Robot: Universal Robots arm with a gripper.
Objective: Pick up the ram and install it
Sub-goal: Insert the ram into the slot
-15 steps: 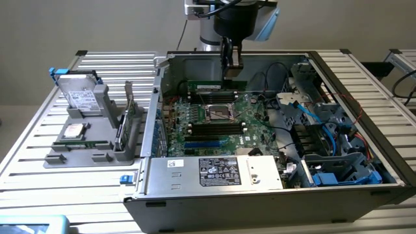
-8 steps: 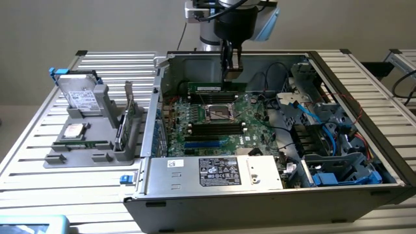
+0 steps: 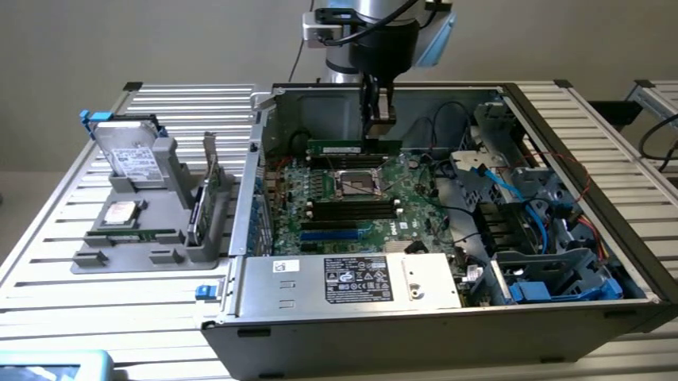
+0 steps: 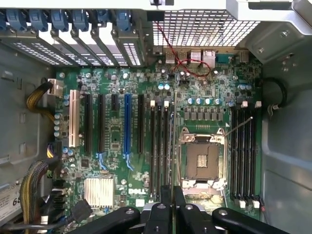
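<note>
the ram (image 3: 352, 148) hangs inside the open case (image 3: 317, 337) above the motherboard (image 3: 307, 198); your fingers (image 3: 373, 111) are clenched on its top edge, holding it level, likely so it sits parallel to the memory slots (image 3: 350, 208)

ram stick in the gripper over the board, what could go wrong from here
1. The gripper pinches the slim green ram strip off-centre, so it may tilt if pressed into a black memory slot.
2. It hangs close to the open silver processor socket; a slip could strike the bare contacts.
</note>
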